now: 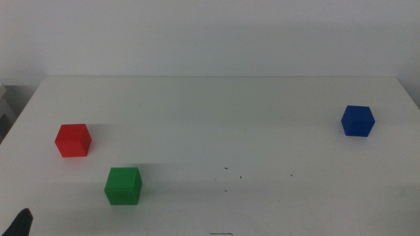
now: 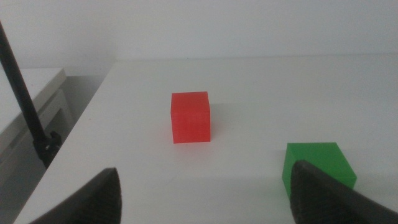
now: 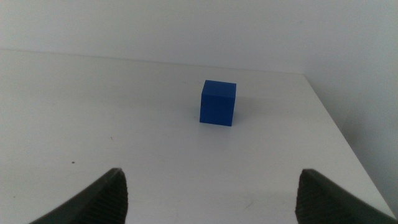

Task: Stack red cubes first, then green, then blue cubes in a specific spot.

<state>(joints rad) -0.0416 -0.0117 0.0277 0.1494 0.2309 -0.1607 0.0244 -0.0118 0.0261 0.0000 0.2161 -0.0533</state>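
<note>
A red cube [image 1: 72, 140] rests on the white table at the left, with the green cube [image 1: 123, 185] a little nearer and to its right. The blue cube [image 1: 357, 121] stands alone at the far right. In the middle view only a dark tip of my left gripper [image 1: 23, 223] shows at the bottom left corner. In the left wrist view the left gripper [image 2: 205, 196] is open, well short of the red cube [image 2: 190, 117], and the green cube [image 2: 317, 167] sits beside one jaw. In the right wrist view the right gripper [image 3: 208, 199] is open, with the blue cube [image 3: 218, 102] some way ahead.
A few tiny dark specks [image 1: 233, 174] mark the white tabletop near the middle front. The table's left edge [image 2: 81, 130] drops off beside the red cube, with a dark pole [image 2: 25, 99] and a pale shelf beyond it. The right edge [image 3: 339, 130] lies close to the blue cube.
</note>
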